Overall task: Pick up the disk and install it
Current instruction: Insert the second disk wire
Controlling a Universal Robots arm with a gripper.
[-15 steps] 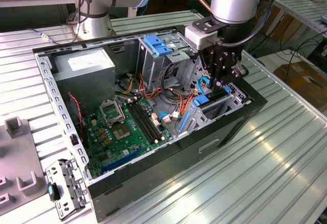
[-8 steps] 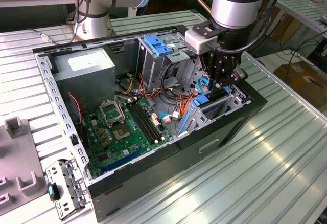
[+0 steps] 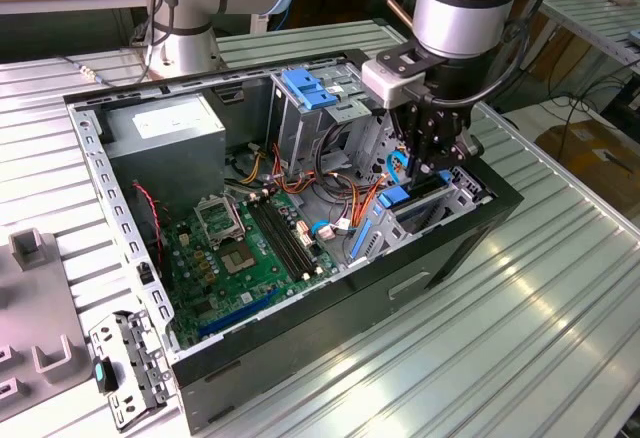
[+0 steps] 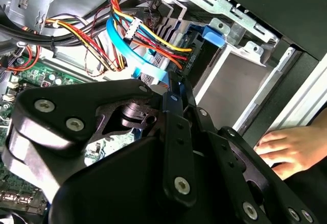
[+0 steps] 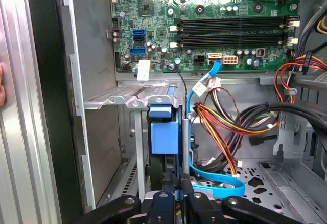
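The disk [image 3: 425,195] sits inside the drive bay at the exterior view's right end of the open computer case [image 3: 330,303], with its blue side rail [image 3: 394,197] showing. In the first wrist view its blue end [image 5: 164,134] stands between the bay's metal walls. The second wrist view shows its dark side [image 4: 193,60] under a blue tab. My gripper [image 3: 432,165] reaches down into the bay with the fingers closed on the disk. A light-blue flat cable [image 4: 138,55] runs right beside the fingertips [image 4: 174,87].
The case holds a green motherboard [image 3: 240,248], a grey power supply box [image 3: 165,133], a metal cage with a blue cap [image 3: 305,93] and bundles of orange and red wires [image 5: 230,119]. A person's hand [image 4: 283,150] rests on the table's edge. Metal brackets [image 3: 125,363] lie on the table.
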